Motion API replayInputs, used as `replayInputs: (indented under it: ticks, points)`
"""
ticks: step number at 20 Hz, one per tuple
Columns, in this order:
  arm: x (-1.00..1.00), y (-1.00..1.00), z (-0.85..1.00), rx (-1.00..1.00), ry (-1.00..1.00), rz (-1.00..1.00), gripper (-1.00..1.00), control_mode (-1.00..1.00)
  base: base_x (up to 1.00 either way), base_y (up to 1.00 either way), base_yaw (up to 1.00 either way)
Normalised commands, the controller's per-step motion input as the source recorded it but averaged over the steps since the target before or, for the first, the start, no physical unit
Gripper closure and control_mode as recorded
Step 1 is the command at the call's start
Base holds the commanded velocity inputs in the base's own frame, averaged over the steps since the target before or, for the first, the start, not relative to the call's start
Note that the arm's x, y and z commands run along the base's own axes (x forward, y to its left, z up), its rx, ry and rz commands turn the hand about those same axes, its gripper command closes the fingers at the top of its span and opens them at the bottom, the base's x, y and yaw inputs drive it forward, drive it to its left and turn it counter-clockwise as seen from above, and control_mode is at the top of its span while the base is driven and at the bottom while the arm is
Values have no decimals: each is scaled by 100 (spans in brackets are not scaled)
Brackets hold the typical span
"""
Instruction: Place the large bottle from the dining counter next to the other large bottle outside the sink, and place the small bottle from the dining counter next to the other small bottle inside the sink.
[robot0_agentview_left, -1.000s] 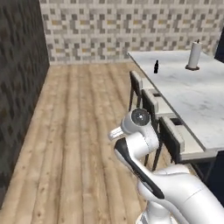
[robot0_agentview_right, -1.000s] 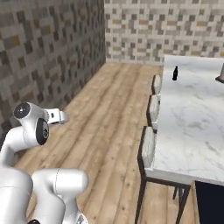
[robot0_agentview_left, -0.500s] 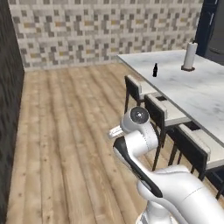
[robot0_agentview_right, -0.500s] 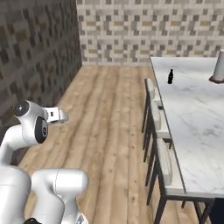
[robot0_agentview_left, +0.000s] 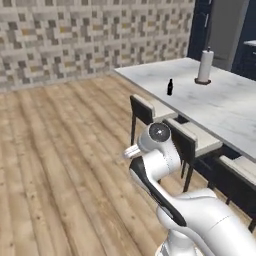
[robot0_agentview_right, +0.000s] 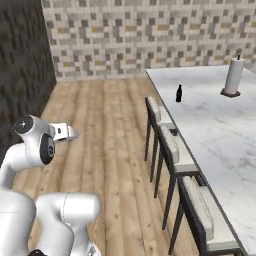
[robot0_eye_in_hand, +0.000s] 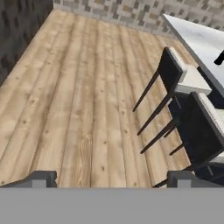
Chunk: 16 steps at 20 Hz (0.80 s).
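- Still well apart from the dining counter (robot0_agentview_left: 225, 102): a reach attempted from here risks falling short or swinging the arm across the chairs (robot0_agentview_right: 167, 145) lined along the counter's near edge.
- Could clip a chair back on the approach, since the row stands between the base and the marble top.
- Small bottle (robot0_agentview_left: 170, 87) stands upright near the counter's near edge, dark and slim; easily toppled by a glancing finger, and liable to roll off that edge if knocked.
- Paper towel roll (robot0_agentview_right: 232, 76) stands further along the same counter, apart from the small bottle; not likely in the way unless the approach overshoots.
- No large bottle to be made out on the visible stretch of counter, and no sink in sight either; risk of picking in the wrong order or wasting a drive.
- Gripper (robot0_eye_in_hand: 111, 179) released, fingers spread as wide as they go, holding nothing and touching nothing; pointed down over bare wooden floor (robot0_eye_in_hand: 78, 100) beside the nearest chair.
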Motion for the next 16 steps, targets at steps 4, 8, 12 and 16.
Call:
replayInputs:
  ticks: [4,8,12,16]
  points:
    - [0,0,0,0,0,0,-100,100,43,79,-42]
    - [0,0,0,0,0,0,-100,100,22,85,-47]
    - [0,0,0,0,0,0,-100,100,19,84,-48]
    - [0,0,0,0,0,0,-100,100,19,81,-50]
